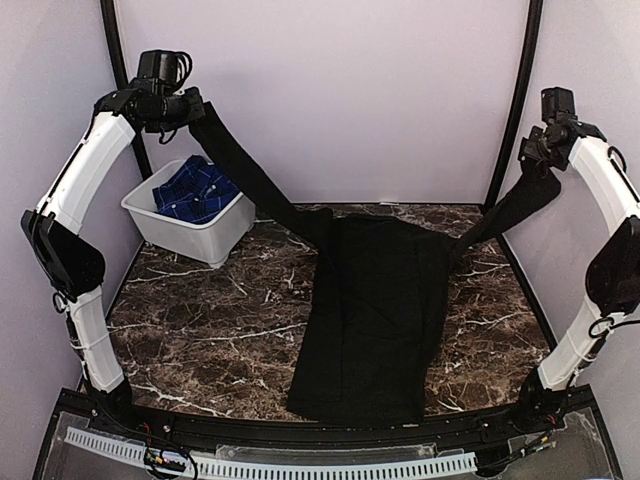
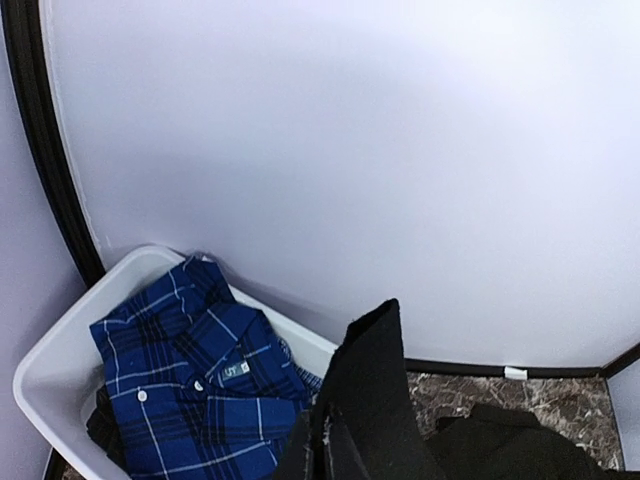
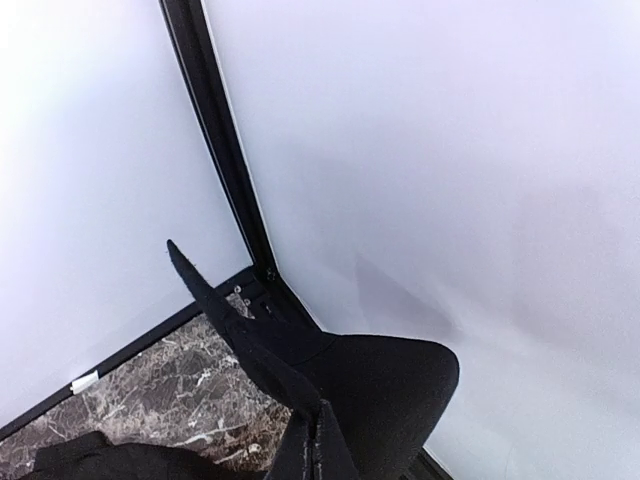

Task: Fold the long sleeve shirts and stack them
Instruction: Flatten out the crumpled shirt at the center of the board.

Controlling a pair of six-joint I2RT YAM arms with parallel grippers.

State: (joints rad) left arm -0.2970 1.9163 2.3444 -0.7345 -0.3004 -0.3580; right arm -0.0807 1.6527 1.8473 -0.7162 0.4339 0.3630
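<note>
Overhead, I see left gripper (image 1: 193, 105) and right gripper (image 1: 537, 160) each pinching a raised sleeve of the black shirt (image 1: 375, 310); only the left wrist view resolves buttons on the checked shirt (image 2: 190, 385).

Top external view: high behind the near edge, looking down over the whole marble table (image 1: 200, 340). Wrist views: raised, close to the cloth, facing the rear wall (image 2: 400, 150). All three share the black shirt (image 1: 375, 310).

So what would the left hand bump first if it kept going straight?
Probably the pale wall. The left hand is shut on a sleeve of the black shirt, and past that cloth its camera shows mostly wall. The tub sits off to one side. Depth is unclear.
</note>
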